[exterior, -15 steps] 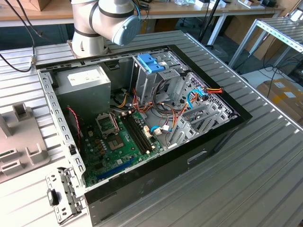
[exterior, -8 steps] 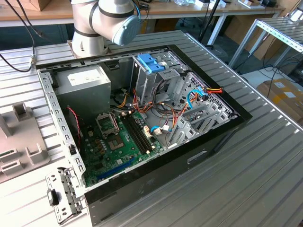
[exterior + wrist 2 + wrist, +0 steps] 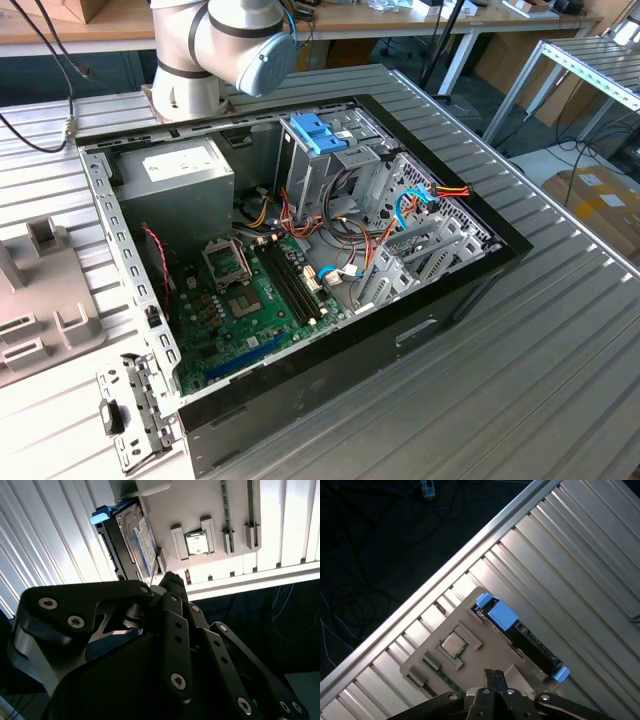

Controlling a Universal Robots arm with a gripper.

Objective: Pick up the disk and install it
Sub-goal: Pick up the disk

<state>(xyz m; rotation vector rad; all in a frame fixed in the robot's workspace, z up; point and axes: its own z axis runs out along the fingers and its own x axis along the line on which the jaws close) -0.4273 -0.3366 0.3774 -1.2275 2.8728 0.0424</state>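
Computer case (image 3: pixel 420 330) on table (image 3: pixel 560 400), arm base (image 3: pixel 190 80) behind it. Inside case: power supply (image 3: pixel 185 175) at exterior view's left, drive cage (image 3: pixel 330 150) to its right, motherboard (image 3: pixel 250 300) before both. First wrist view: holder (image 3: pixel 492 652) on table near table edge; disk (image 3: pixel 534 644) on edge in holder slot, processor chip (image 3: pixel 452 644) in recess beside it.

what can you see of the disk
The disk is a flat silver-metal drive with a white and blue label, set in a dark bracket with light-blue tabs. It stands on edge in a slot of the grey holder, which lies on the ribbed metal table. The gripper hovers beside it with fingers together, not touching it.
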